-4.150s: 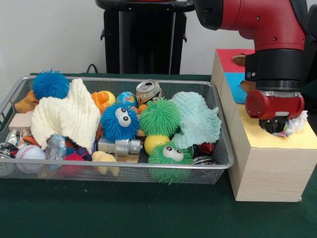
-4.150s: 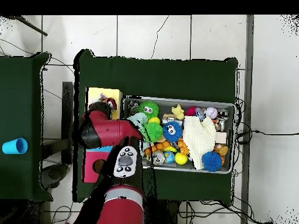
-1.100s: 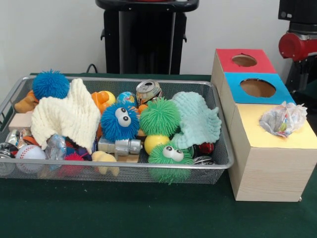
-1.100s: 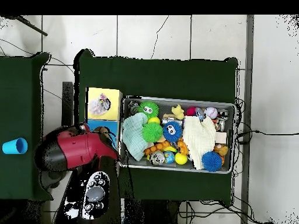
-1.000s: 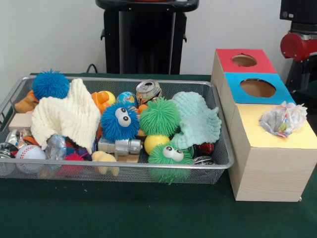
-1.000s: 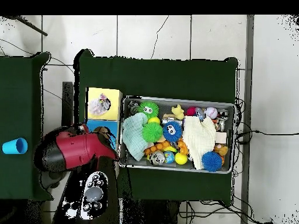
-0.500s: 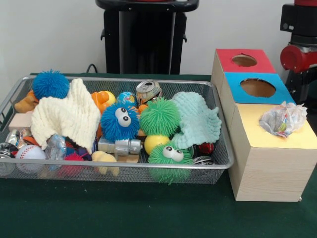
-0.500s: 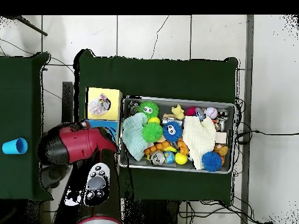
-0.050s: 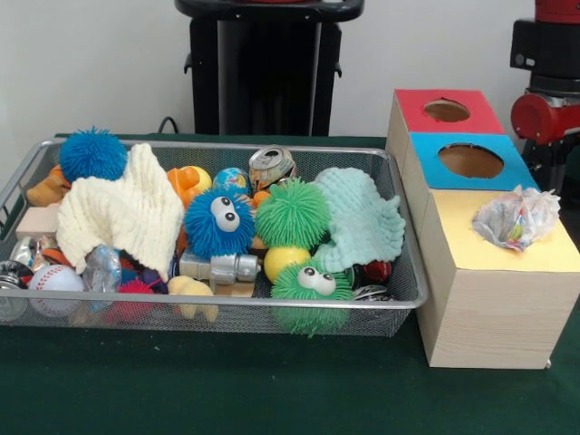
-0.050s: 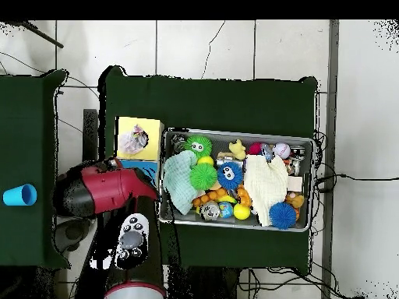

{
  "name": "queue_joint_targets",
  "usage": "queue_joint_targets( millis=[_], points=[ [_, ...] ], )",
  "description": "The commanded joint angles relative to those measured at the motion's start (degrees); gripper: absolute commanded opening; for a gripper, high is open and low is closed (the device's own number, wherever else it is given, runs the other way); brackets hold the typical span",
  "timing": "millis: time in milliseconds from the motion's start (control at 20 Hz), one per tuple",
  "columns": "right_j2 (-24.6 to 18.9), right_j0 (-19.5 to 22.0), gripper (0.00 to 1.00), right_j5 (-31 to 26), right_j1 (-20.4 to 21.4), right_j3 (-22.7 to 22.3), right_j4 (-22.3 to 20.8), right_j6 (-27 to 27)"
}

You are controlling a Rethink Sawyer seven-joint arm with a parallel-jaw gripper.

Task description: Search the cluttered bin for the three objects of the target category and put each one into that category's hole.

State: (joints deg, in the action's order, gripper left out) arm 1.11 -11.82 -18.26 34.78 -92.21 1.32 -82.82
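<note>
Crumpled wrapper sits on yellow hole

1. The red and black robot arm is cut off by the front view's right edge; its fingers cannot be seen.
2. In the overhead view the arm covers the red and blue tops of the wooden sorting box.
3. The crumpled clear plastic wrapper hides the yellow section's hole.
4. The cream knitted cloth and mint knitted cloth bury items in the wire mesh bin.

I see the wire bin crammed with toys left of the box. A crumpled wrapper sits in the near yellow hole. The arm hangs at the far right.
</note>
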Motion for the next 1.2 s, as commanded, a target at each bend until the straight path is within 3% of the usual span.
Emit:
queue_joint_targets(
  millis=[50, 500, 900, 1200],
  points=[
    [-2.47, 2.91, 0.00, -4.66, 2.59, 0.86, 1.41, -8.65],
    [-2.69, 3.34, 0.00, -13.34, 6.34, 3.58, 2.32, -7.55],
    [-3.91, 5.27, 0.00, -4.39, -0.14, 5.44, -0.39, -6.50],
    [-4.60, 6.28, 0.00, -0.77, -3.30, 6.43, -1.43, -6.34]
  ],
)
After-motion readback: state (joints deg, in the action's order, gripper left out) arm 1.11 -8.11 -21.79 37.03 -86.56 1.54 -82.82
